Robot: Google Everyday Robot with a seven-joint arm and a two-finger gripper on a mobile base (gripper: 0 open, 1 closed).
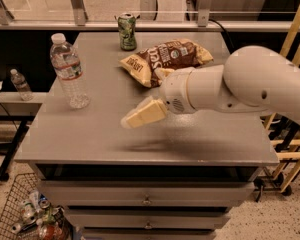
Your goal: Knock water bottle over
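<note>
Gripper [130, 121], fingers wide open, hovers over the middle of the table [90, 134], well right of the upright water bottle [69, 71]; I would sweep left and strike its lower half.

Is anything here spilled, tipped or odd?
Nothing stands out. The water bottle and green can stand upright, the chip bag lies flat, and the hand hovers over the middle of the table, right of the bottle.

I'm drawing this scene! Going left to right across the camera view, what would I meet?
Small bottle → water bottle → green can → chip bag. The gripper hovers over the table, in front of can and bag, so it's left out.
</note>
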